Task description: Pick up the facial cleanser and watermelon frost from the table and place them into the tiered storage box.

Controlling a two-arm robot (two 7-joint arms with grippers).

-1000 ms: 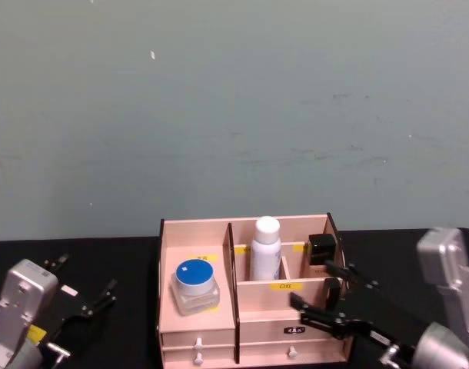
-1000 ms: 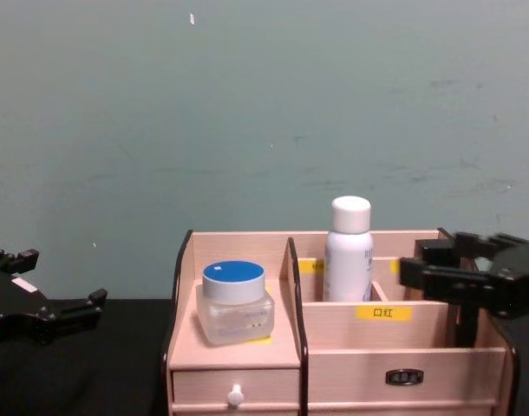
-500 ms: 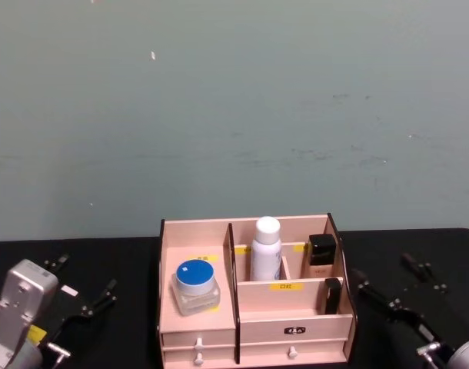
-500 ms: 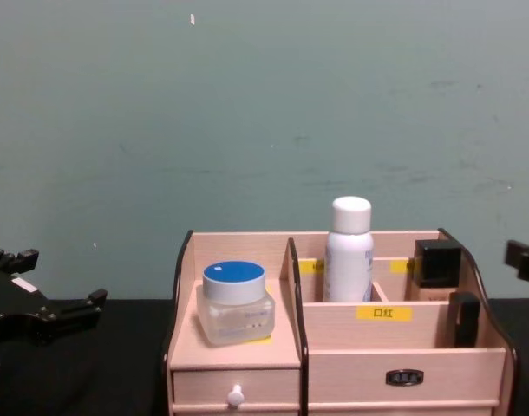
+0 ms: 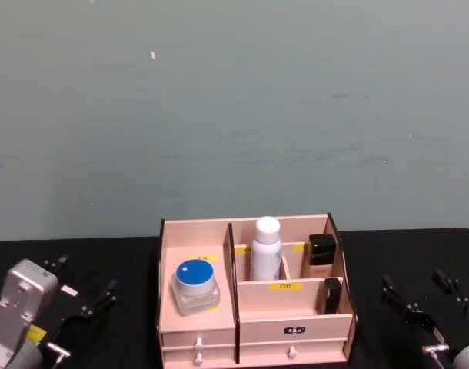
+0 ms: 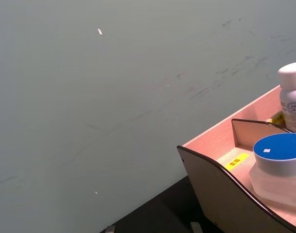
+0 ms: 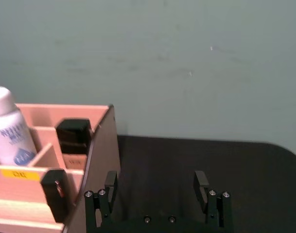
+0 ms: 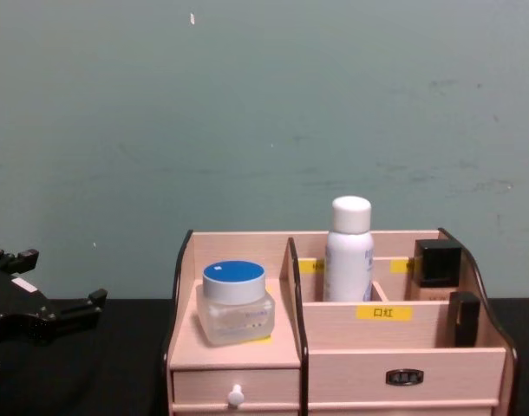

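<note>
The right claw (image 5: 423,296) has pulled back from the box (image 5: 254,288) over the last second and now hangs well apart from it on the right, above the black surface (image 5: 419,254). Its jaws stand wide open with nothing between them. That reads as a release: the placing looks finished.

The left claw (image 5: 84,296) sits parked, open and empty, left of the box.

The white bottle (image 5: 265,248) stands upright in the box's rear middle compartment. A small black-capped item (image 5: 321,256) is in the rear right one, and a blue-lidded jar (image 5: 194,286) rests on the left tier.
</note>
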